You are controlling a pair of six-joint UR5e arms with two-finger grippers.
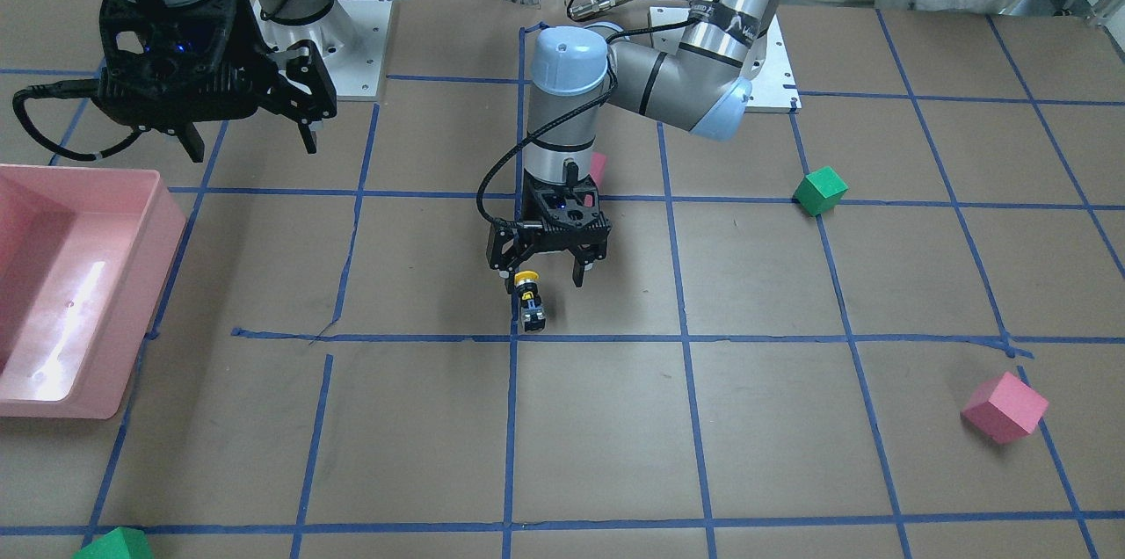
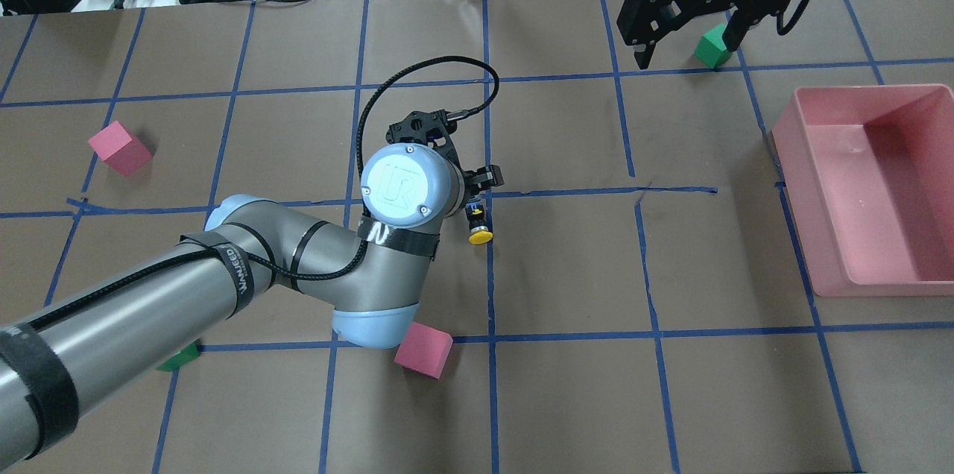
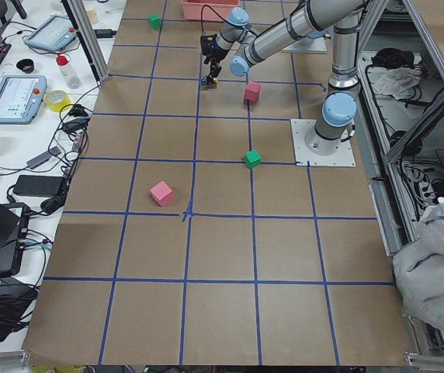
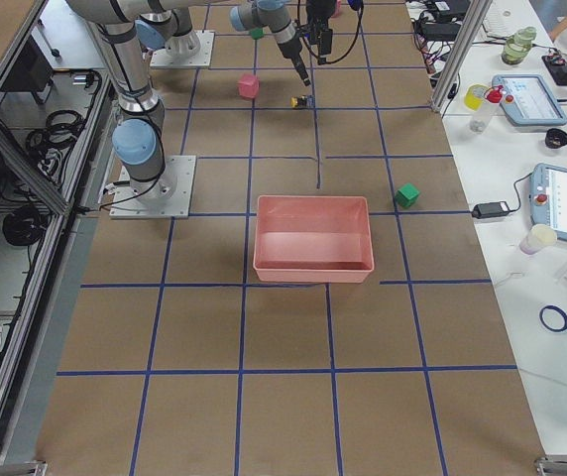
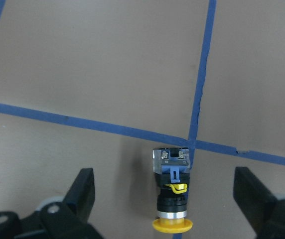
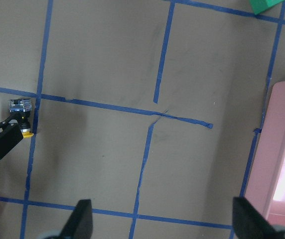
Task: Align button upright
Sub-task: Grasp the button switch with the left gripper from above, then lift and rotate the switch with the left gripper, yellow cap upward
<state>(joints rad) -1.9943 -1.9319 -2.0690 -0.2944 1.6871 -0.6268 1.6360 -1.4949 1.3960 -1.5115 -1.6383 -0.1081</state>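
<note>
The button (image 1: 530, 302) lies on its side on the brown table, at a crossing of blue tape lines. Its yellow cap (image 2: 481, 237) points toward the robot's base. My left gripper (image 1: 543, 276) hangs just above it, open, with one finger on each side and not touching it. In the left wrist view the button (image 5: 172, 199) lies between the two fingers (image 5: 84, 191), with its grey body at the tape crossing. My right gripper (image 1: 250, 141) is open and empty, high above the table and far from the button.
A pink bin (image 2: 790, 153) stands on the robot's right side. A pink cube (image 2: 423, 349) lies under my left elbow. Another pink cube (image 2: 119, 148) and a green cube (image 2: 179, 358) lie further left. A green cube (image 2: 712, 48) lies well in front of my right gripper.
</note>
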